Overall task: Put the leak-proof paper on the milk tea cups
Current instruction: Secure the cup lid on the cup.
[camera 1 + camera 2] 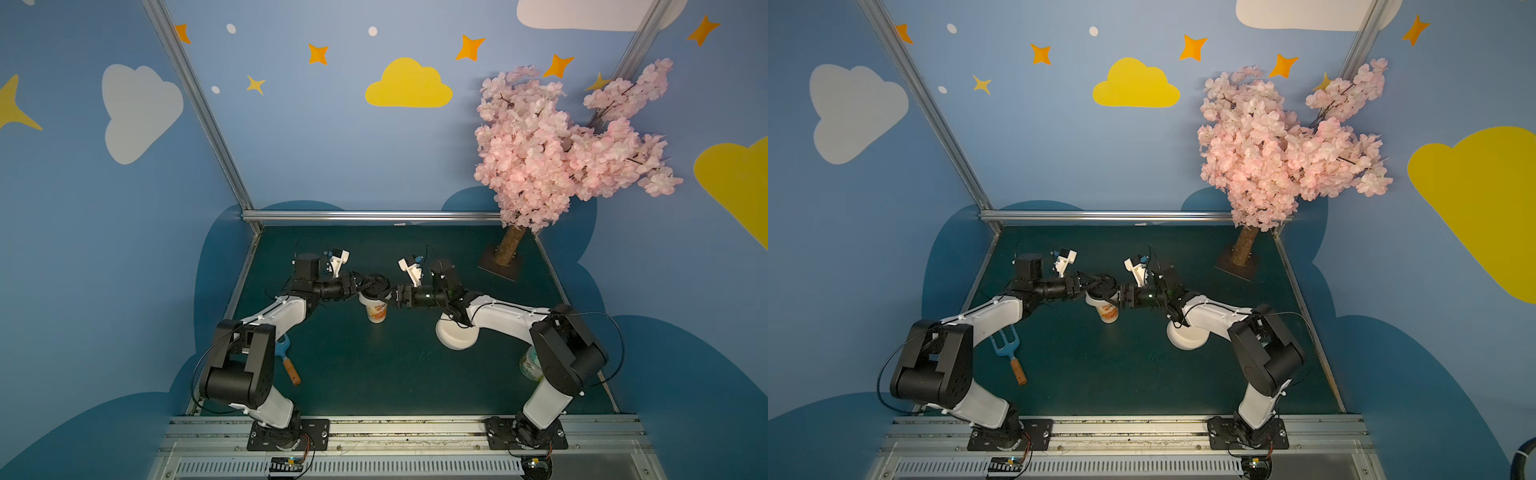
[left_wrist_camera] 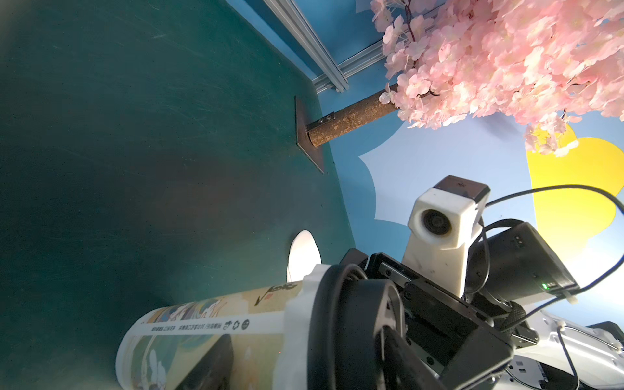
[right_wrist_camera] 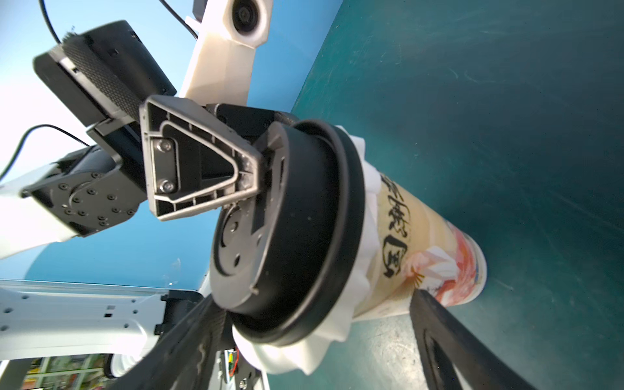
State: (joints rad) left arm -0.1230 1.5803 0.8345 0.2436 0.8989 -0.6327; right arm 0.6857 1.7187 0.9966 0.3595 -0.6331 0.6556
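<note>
Upright milk tea cup [image 1: 377, 312] on table [image 1: 374, 374], axis vertical, grippers level either side. Over mouth: leak-proof paper [image 3: 297, 354], frill pinched under black lid [image 3: 304, 209]. Closer in: left gripper [image 1: 373, 286], jaws apart, finger on lid top; right gripper [image 1: 390, 296] wide, straddling rim.

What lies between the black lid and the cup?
The leak-proof paper; its white edge shows under the black lid on the cup, right wrist view.
</note>
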